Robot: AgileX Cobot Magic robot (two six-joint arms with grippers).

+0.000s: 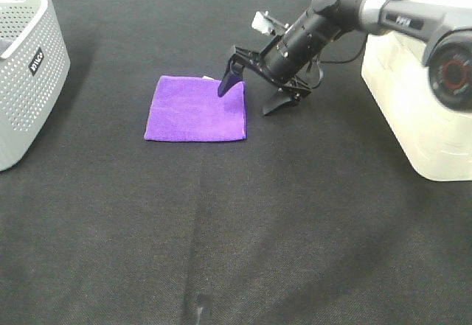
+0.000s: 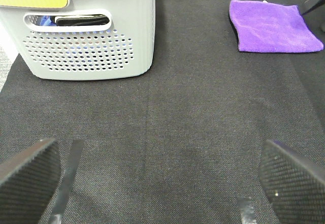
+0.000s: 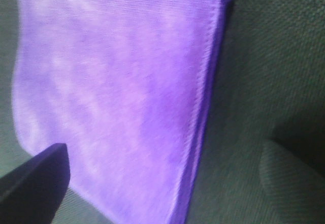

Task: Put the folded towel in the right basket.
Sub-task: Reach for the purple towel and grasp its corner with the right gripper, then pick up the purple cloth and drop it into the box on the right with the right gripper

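The folded purple towel (image 1: 195, 109) lies flat on the black cloth near the middle. It also shows in the left wrist view (image 2: 274, 26) and fills the left part of the right wrist view (image 3: 117, 92). My right gripper (image 1: 256, 96) is open, straddling the towel's far right corner: one finger (image 1: 230, 77) over the towel, the other (image 1: 282, 102) on the cloth beside it. The right basket (image 1: 420, 96), white, stands at the right edge behind the arm. My left gripper (image 2: 157, 183) is open and empty, low over bare cloth, out of the exterior view.
A grey perforated basket (image 1: 22, 67) stands at the far left; in the left wrist view (image 2: 86, 36) it holds some dark items. The black cloth (image 1: 236, 229) covers the table.
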